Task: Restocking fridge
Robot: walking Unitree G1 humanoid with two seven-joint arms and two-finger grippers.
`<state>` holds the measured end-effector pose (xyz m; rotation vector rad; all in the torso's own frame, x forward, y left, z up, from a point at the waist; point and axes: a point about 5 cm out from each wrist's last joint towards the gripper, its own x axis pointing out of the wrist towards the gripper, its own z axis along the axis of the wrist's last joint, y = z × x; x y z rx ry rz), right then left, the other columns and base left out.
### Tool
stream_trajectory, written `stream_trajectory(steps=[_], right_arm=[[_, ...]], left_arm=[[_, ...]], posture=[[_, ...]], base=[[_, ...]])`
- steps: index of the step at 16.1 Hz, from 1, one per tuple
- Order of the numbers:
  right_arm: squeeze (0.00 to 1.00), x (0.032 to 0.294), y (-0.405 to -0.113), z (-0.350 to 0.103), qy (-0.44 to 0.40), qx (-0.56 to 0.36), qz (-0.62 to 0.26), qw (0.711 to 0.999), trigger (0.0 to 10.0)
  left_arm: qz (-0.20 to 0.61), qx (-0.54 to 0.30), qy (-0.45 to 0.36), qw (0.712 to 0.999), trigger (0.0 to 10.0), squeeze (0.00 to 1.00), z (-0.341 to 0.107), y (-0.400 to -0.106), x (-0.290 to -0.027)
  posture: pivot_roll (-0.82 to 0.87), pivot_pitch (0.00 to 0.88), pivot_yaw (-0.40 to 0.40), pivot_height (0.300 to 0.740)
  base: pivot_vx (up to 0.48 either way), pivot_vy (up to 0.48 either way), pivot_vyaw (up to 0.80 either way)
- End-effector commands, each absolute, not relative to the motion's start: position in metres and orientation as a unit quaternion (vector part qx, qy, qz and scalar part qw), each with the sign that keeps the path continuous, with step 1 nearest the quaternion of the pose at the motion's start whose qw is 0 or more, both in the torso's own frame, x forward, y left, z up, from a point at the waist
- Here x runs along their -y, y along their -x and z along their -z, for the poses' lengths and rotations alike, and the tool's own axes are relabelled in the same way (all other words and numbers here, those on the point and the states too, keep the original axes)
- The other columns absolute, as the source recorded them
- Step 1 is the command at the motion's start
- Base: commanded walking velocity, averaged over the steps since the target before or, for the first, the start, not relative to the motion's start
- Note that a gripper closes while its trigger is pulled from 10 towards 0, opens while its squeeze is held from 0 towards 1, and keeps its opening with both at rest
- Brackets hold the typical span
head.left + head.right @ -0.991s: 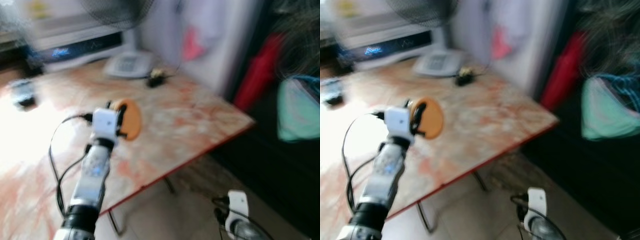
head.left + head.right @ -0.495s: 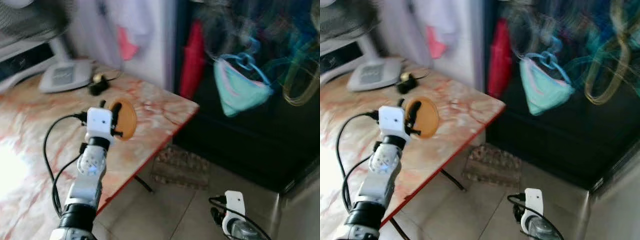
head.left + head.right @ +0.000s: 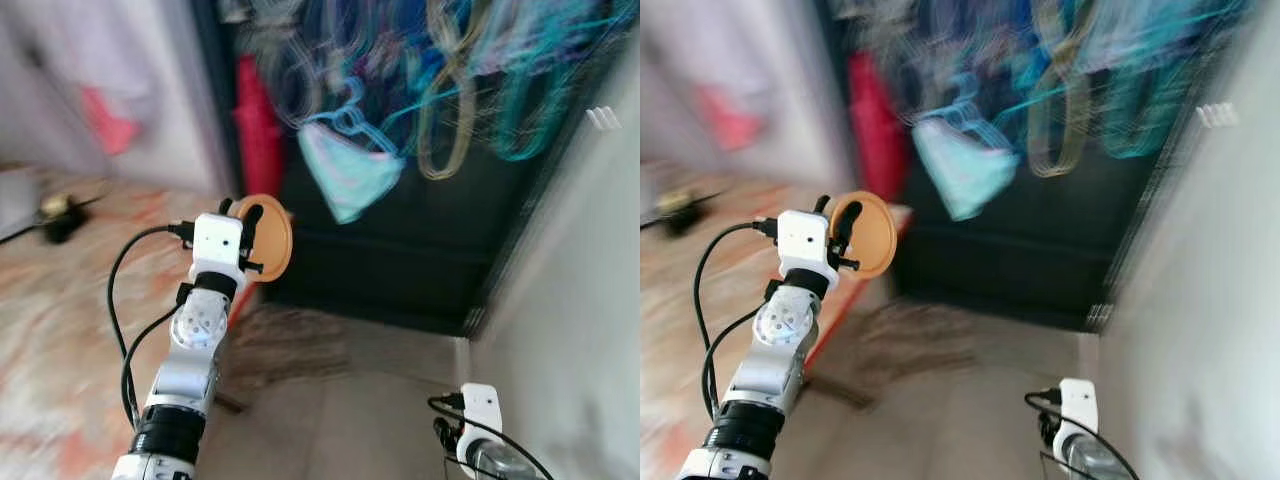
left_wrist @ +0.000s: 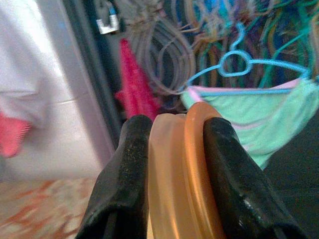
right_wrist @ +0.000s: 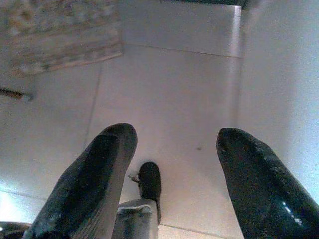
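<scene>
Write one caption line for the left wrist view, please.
Left gripper shut on an orange round lid, with a green garment on a blue hanger behind.

both eye views are heavily smeared by motion: the hanging cords and hangers (image 3: 440, 90) at 12 to 1 o'clock streak into coloured loops, and the marble table (image 3: 60, 330) at 8 o'clock is a soft wash. the left arm (image 3: 195, 340) stays fairly sharp. the doorway at centre is dim; the pale wall at 3 o'clock is bright. the left wrist view is sharp up close and soft behind. the right wrist view is evenly lit and mildly soft.
</scene>
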<state>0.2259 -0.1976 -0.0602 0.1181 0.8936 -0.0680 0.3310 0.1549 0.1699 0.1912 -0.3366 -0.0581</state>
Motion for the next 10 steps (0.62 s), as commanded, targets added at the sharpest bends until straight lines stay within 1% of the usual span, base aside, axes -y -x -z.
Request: stream_trajectory(steps=[1, 4, 7, 9, 10], right_arm=[[0.0, 0.191, -0.226, 0.062, -0.065, -0.435, 0.026, 0.898, 10.0], [0.0, 0.191, -0.225, 0.062, -0.067, -0.436, 0.025, 0.897, 10.0], [0.0, 0.19, -0.225, 0.062, -0.068, -0.437, 0.024, 0.896, 10.0], [0.0, 0.19, -0.225, 0.062, -0.069, -0.438, 0.024, 0.896, 10.0], [0.0, 0.19, -0.225, 0.062, -0.07, -0.438, 0.024, 0.896, 10.0]], left_arm=[[0.023, 0.173, -0.091, 0.98, 10.0, 0.0, -0.174, -0.332, -0.16], [0.015, 0.156, -0.071, 0.985, 10.0, 0.0, -0.168, -0.333, -0.166], [0.004, 0.12, -0.049, 0.992, 10.0, 0.0, -0.154, -0.335, -0.178], [-0.023, 0.073, -0.011, 0.997, 10.0, 0.0, -0.137, -0.336, -0.192], [-0.04, 0.037, 0.006, 0.999, 10.0, 0.0, -0.123, -0.337, -0.201]], posture=[[0.0, 0.0, 0.08, 0.74], [0.0, 0.0, 0.081, 0.74], [0.0, 0.0, 0.083, 0.74], [0.0, 0.0, 0.086, 0.74], [0.0, 0.0, 0.091, 0.74]], base=[[0.0, 0.0, -0.79], [0.0, 0.0, -0.79], [0.0, 0.0, -0.79], [0.0, 0.0, -0.79], [0.0, 0.0, -0.79]])
